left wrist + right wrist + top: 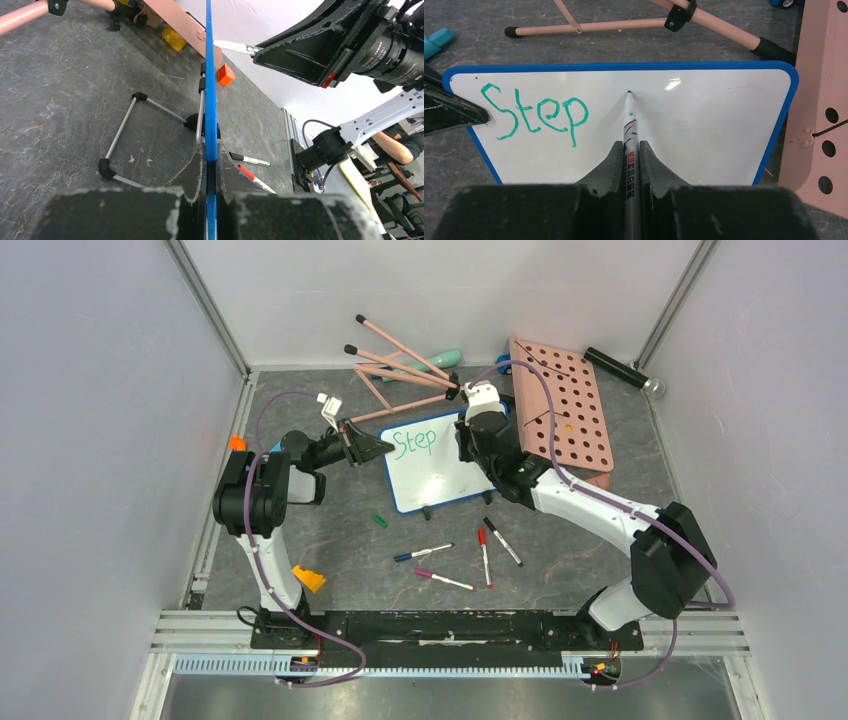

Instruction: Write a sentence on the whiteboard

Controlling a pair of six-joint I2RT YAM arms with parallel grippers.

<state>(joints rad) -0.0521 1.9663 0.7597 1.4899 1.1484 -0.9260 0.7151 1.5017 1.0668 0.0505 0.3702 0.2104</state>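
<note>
The whiteboard [440,462], white with a blue frame, stands tilted on wire feet in the middle of the table. The sentence [536,115] reads only "Step" in green at the board's upper left. My left gripper [385,448] is shut on the board's left edge; in the left wrist view the blue frame [210,90] runs edge-on between the fingers. My right gripper [630,150] is shut on a green marker [629,125], whose tip is at the white surface right of "Step". It is over the board's right side in the top view [478,445].
A pink board with round holes [562,405] lies right of the whiteboard, and a pink folding stand [400,370] lies behind it. Blue, pink, red and black markers [485,552] and a green cap [379,521] lie in front. An orange block [309,579] is at front left.
</note>
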